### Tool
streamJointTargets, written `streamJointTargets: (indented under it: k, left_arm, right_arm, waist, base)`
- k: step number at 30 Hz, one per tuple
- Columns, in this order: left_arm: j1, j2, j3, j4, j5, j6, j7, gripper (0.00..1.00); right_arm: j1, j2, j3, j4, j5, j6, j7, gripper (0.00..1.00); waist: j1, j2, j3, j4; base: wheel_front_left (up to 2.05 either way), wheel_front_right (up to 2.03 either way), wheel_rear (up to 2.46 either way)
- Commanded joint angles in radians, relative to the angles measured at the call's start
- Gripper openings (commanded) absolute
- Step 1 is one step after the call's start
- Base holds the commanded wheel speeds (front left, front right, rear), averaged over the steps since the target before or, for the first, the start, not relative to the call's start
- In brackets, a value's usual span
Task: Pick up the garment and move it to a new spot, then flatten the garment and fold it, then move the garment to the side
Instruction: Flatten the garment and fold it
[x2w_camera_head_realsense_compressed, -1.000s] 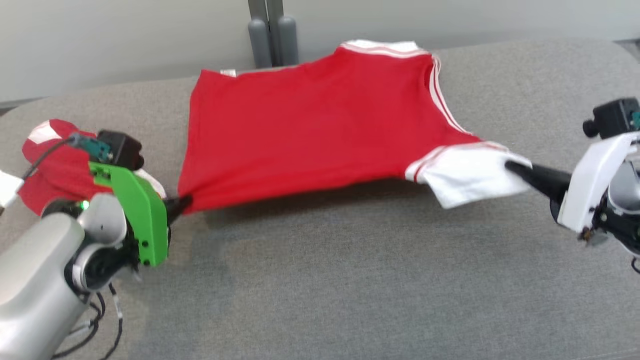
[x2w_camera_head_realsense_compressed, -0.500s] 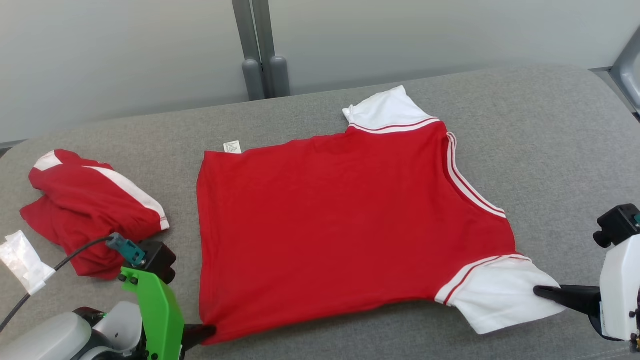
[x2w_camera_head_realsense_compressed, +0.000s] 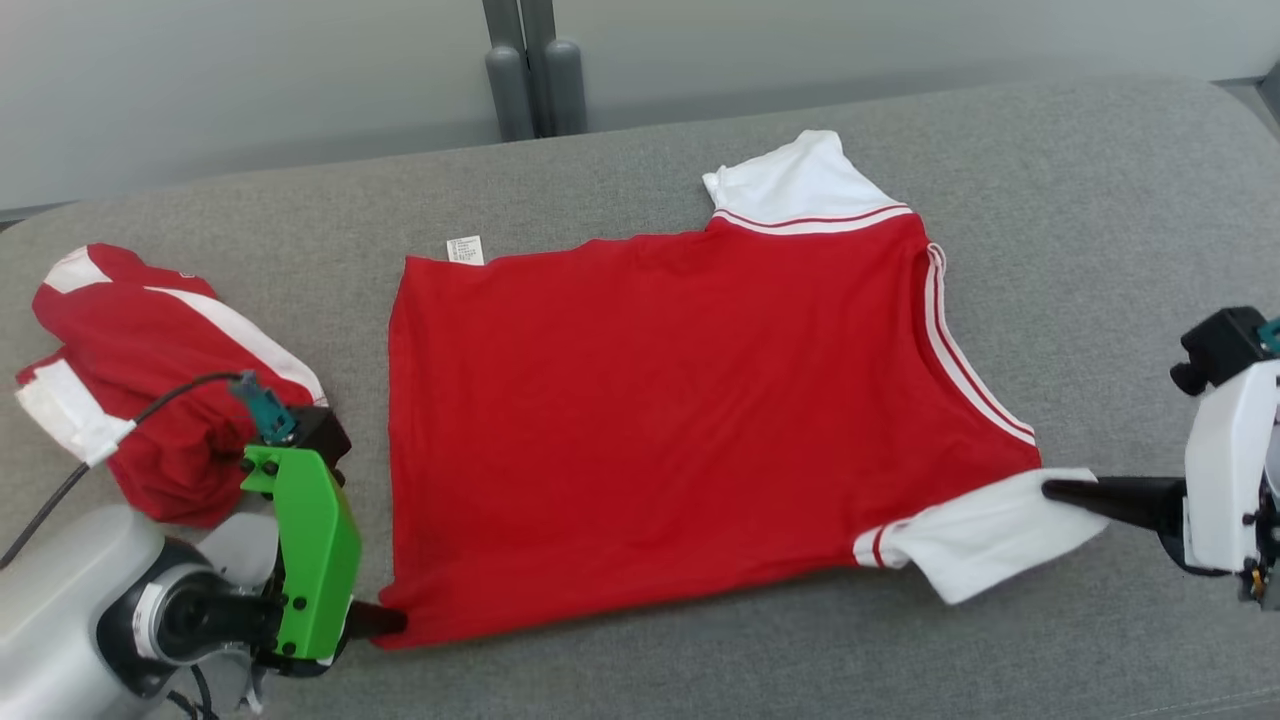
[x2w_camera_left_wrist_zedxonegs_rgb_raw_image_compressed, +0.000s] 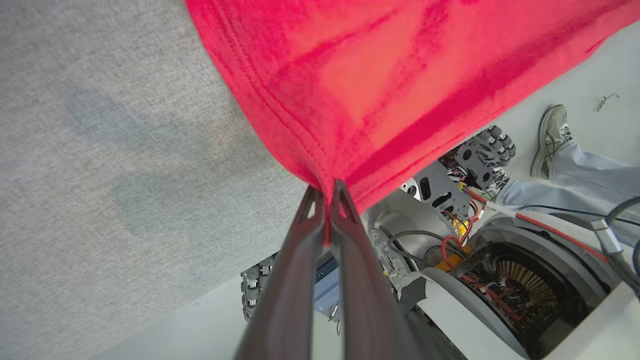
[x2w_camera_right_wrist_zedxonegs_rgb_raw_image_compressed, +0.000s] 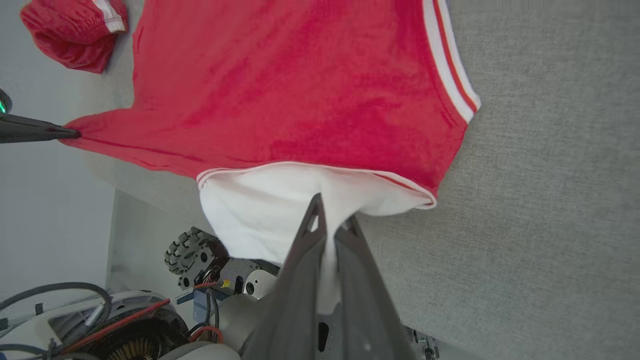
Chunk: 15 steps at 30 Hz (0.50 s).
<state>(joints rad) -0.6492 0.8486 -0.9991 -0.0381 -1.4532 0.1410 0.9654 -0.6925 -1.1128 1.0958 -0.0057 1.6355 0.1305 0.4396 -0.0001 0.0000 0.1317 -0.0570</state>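
Note:
The garment (x2w_camera_head_realsense_compressed: 680, 420) is a red T-shirt with white sleeves, spread almost flat on the grey cushioned surface (x2w_camera_head_realsense_compressed: 1100, 200). My left gripper (x2w_camera_head_realsense_compressed: 392, 620) is shut on its near-left hem corner; the left wrist view has the red hem (x2w_camera_left_wrist_zedxonegs_rgb_raw_image_compressed: 350, 90) pinched between the fingers (x2w_camera_left_wrist_zedxonegs_rgb_raw_image_compressed: 295, 260). My right gripper (x2w_camera_head_realsense_compressed: 1052, 490) is shut on the near white sleeve (x2w_camera_head_realsense_compressed: 985, 540), which the right wrist view (x2w_camera_right_wrist_zedxonegs_rgb_raw_image_compressed: 327, 212) also shows clamped. The far white sleeve (x2w_camera_head_realsense_compressed: 795, 185) lies flat at the back. A white label (x2w_camera_head_realsense_compressed: 464, 249) sticks out at the far-left hem.
A second red and white garment (x2w_camera_head_realsense_compressed: 150, 400) lies crumpled at the left, just behind my left arm. Grey posts (x2w_camera_head_realsense_compressed: 530, 70) stand behind the surface. A person's shoe (x2w_camera_left_wrist_zedxonegs_rgb_raw_image_compressed: 550, 140) and jeans leg are on the floor by the robot's wheeled base (x2w_camera_left_wrist_zedxonegs_rgb_raw_image_compressed: 480, 155).
The shirt, held taut and lifted along its near edge a second ago, has come down and now lies spread flat. Both grippers keep their grip. The head camera has shifted between frames.

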Motion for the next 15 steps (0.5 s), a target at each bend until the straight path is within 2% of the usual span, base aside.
streamJointTargets:
  k: [1, 8, 15]
  left_arm:
    - [-0.026, -0.016, -0.002, 0.022, -0.004, -0.001, 0.015, 0.0]
    - [-0.121, -0.097, 0.009, 0.144, -0.012, -0.006, 0.066, 0.0]
    - [-0.179, -0.15, 0.033, 0.245, -0.028, -0.015, 0.076, 0.0]
  right_arm:
    - [-0.024, 0.013, -0.001, 0.021, 0.008, 0.0, 0.019, 0.0]
    - [-0.147, 0.093, -0.003, 0.169, 0.034, 0.001, 0.094, 0.0]
    - [-0.241, 0.187, 0.006, 0.294, 0.035, 0.001, 0.114, 0.0]
  waist:
    - [0.0001, 0.0, 0.025, 0.002]
    - [0.0001, 0.0, 0.08, 0.004]
    - [0.0001, 0.0, 0.136, 0.004]
  base:
    - [0.0, 0.0, 0.0]
    - [0.0, 0.0, 0.0]
    - [0.0, 0.0, 0.0]
